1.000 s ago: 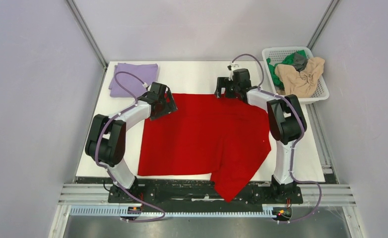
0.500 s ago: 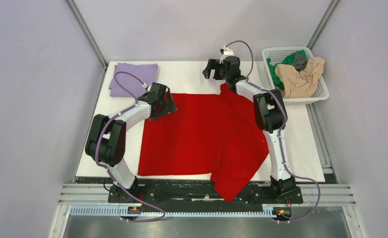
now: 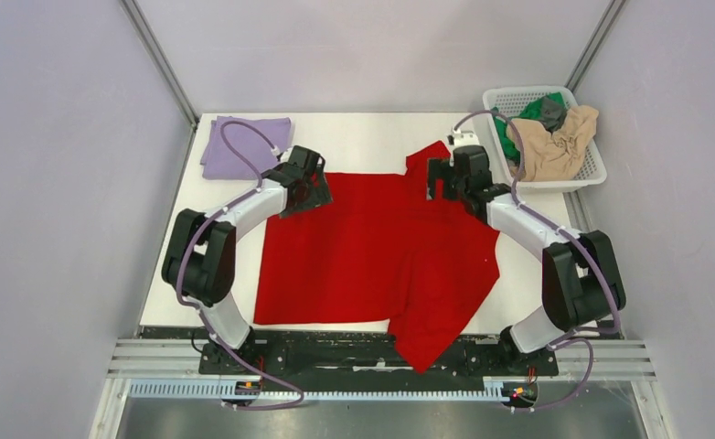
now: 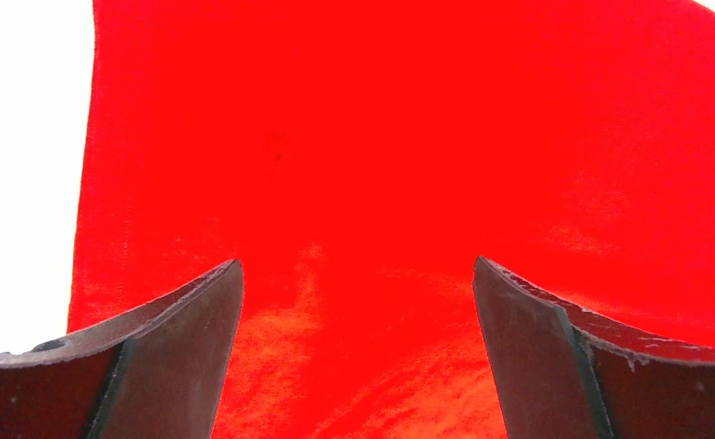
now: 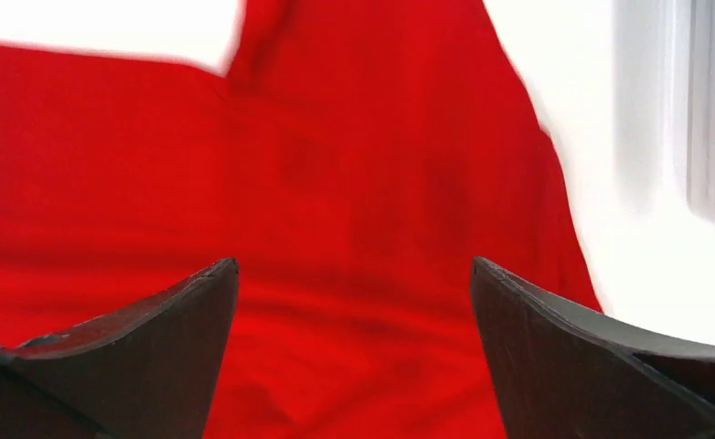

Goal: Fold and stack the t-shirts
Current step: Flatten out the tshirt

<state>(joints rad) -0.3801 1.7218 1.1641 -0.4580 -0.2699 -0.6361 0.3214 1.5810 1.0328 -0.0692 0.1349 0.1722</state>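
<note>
**Ana:** Where is the red shirt (image 3: 363, 247) lying?

**Ben:** It is lying spread out on the table (image 3: 363, 137), just left of the basket (image 3: 517, 90). One corner is hanging off the table edge far from the basket.

**Ana:** What is changing?

**Ben:** The right gripper (image 5: 354, 265) is swinging back toward the basket. A second ago it was sitting on the shirt's edge. Then it was lifting up and away from the basket, pulling a bit of cloth. Now it is hovering over the shirt's basket side.

**Ana:** Is it holding anything?

**Ben:** No. Its fingers are standing wide apart, with only red cloth showing under them. It is gripping nothing.

**Ana:** So what is different?

**Ben:** A sleeve (image 3: 432, 154) is now sticking out near the basket. It was not fully showing there before.

**Ana:** And the left gripper (image 4: 358, 265)?

**Ben:** It is hovering over the shirt's side far from the basket and hardly moving. Its fingers are gaping wide too, and it is holding nothing.

**Ana:** What is this meaning for the job?

**Ben:** I think they are still smoothing the shirt, and folding is not starting yet. The purple shirt (image 3: 244, 144) is already sitting folded, well apart from the basket, so the red one is probably going on top. The beige shirt (image 3: 555, 142) and others are waiting in the basket.
</note>
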